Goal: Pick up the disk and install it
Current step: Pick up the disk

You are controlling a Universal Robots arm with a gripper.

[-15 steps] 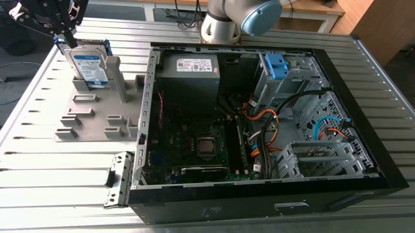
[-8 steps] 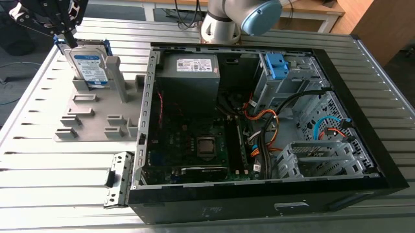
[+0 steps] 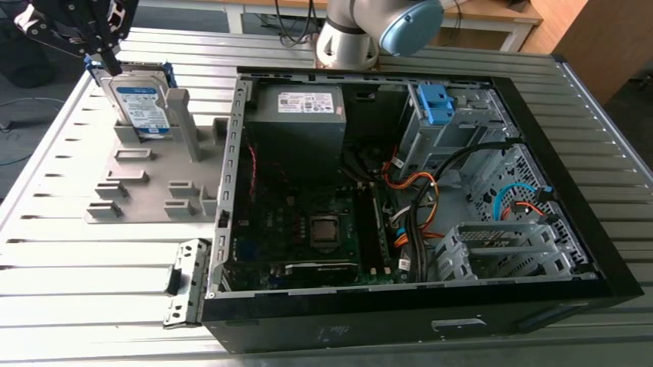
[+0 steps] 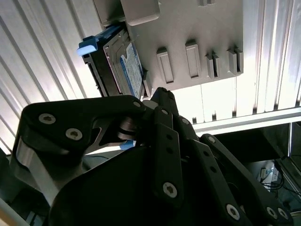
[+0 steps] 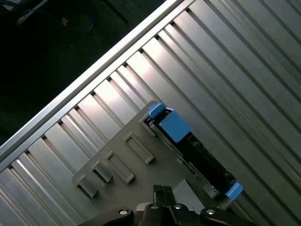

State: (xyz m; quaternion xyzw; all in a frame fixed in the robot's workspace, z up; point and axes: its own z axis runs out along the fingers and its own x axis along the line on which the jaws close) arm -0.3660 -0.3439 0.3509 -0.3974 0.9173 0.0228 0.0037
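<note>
The gripper [image 3: 103,58] hung just over the disk [image 3: 140,103]. It was shut. The disk stood up on its edge in the grey holder [image 3: 153,180], straight below, beside the open computer [image 3: 408,191].

Pincer [image 3: 100,47]: black, at exterior view's far upper left, hanging over tabletop, pointing down. Arm's base column [image 3: 349,38]: pale grey, upright, at top centre of exterior view, well apart from pincer. Blue-capped joint [image 3: 410,17] sits at column's top, toward exterior view's right. Second wrist view: pincer [image 4: 153,101] seen close, black linkage bars with round screw heads, narrowing toward tip. First wrist view: pincer [image 5: 163,200] dark, seen end-on, screw heads on either side.
</note>
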